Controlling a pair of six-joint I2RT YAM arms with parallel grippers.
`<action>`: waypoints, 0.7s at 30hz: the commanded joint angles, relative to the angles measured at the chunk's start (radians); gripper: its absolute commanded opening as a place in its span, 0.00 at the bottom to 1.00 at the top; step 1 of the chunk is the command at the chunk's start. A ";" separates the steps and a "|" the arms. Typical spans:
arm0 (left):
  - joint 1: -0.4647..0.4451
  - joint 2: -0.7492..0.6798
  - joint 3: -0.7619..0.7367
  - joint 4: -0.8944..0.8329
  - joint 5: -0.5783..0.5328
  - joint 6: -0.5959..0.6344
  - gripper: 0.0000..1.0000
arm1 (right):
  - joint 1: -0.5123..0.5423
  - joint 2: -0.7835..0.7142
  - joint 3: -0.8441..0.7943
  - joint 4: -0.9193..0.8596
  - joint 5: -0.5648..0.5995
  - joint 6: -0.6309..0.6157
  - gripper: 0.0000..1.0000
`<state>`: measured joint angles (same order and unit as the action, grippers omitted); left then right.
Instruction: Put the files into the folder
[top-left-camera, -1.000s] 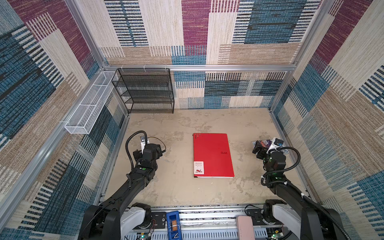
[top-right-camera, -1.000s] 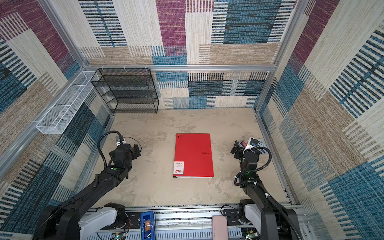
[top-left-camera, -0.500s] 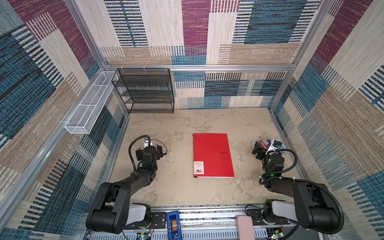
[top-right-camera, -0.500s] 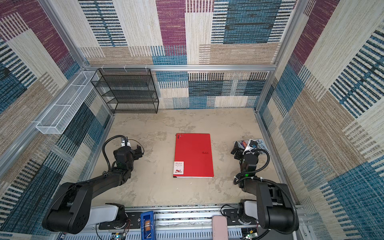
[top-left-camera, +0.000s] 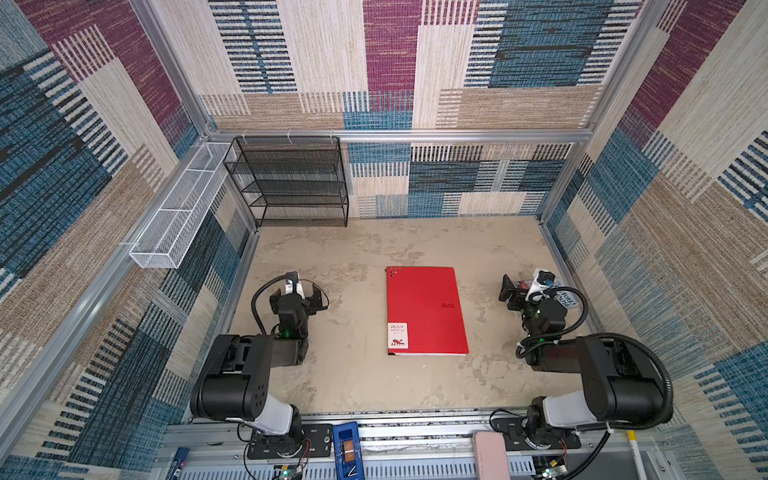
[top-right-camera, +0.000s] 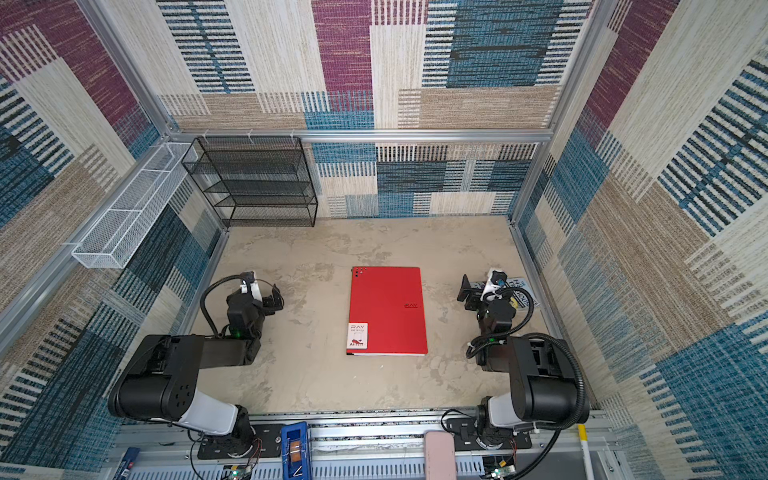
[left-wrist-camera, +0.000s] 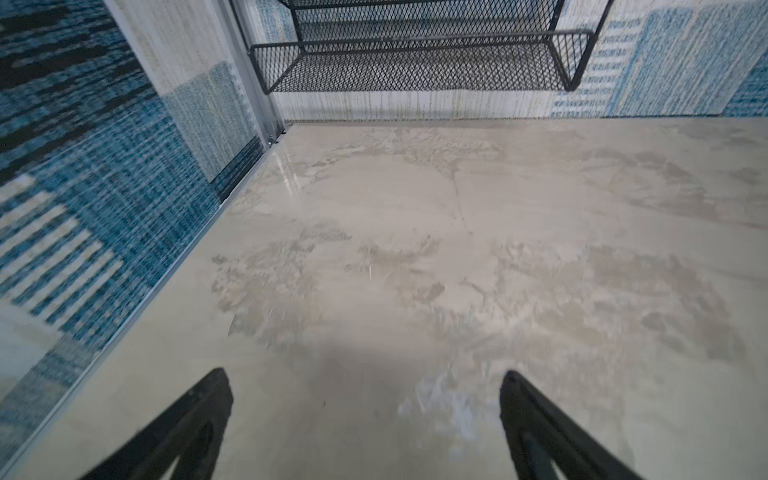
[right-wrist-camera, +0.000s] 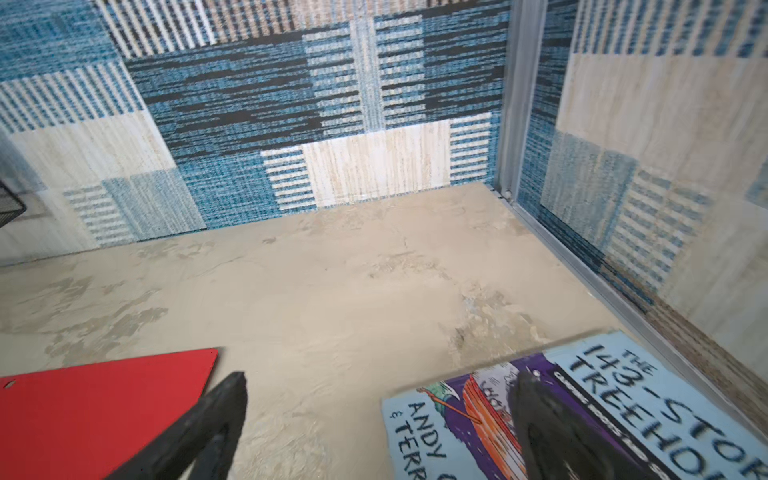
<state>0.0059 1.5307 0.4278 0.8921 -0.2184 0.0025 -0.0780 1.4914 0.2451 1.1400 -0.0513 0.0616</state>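
The red folder (top-left-camera: 424, 311) (top-right-camera: 386, 311) lies shut and flat in the middle of the table, with a white label (top-left-camera: 397, 335) at its near left corner. One of its corners shows in the right wrist view (right-wrist-camera: 104, 407). The files are hidden; no loose sheets show on the table. My left gripper (top-left-camera: 296, 293) (top-right-camera: 255, 293) (left-wrist-camera: 365, 376) hovers low over bare table well to the folder's left, open and empty. My right gripper (top-left-camera: 525, 286) (top-right-camera: 482, 286) (right-wrist-camera: 381, 376) is open and empty to the folder's right, one finger over a book.
A blue-purple paperback book (right-wrist-camera: 602, 395) (top-left-camera: 565, 297) lies against the right wall under my right gripper. A black mesh shelf rack (top-left-camera: 291, 183) stands at the back left. A white wire basket (top-left-camera: 178, 216) hangs on the left wall.
Both arms have moved their elbows forward from the near edge. The grippers stay open in about the same places. The folder has not moved.
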 joint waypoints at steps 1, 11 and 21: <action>0.029 0.008 0.011 -0.108 0.116 -0.039 1.00 | 0.028 0.053 -0.054 0.188 -0.067 -0.067 1.00; 0.010 0.003 0.011 -0.112 0.081 -0.032 0.99 | 0.039 0.045 -0.030 0.138 -0.067 -0.087 1.00; 0.006 -0.002 0.002 -0.098 0.077 -0.029 1.00 | 0.041 0.048 -0.011 0.107 -0.072 -0.089 1.00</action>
<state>0.0113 1.5311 0.4320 0.7872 -0.1295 -0.0261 -0.0376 1.5368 0.2165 1.2339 -0.1131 -0.0124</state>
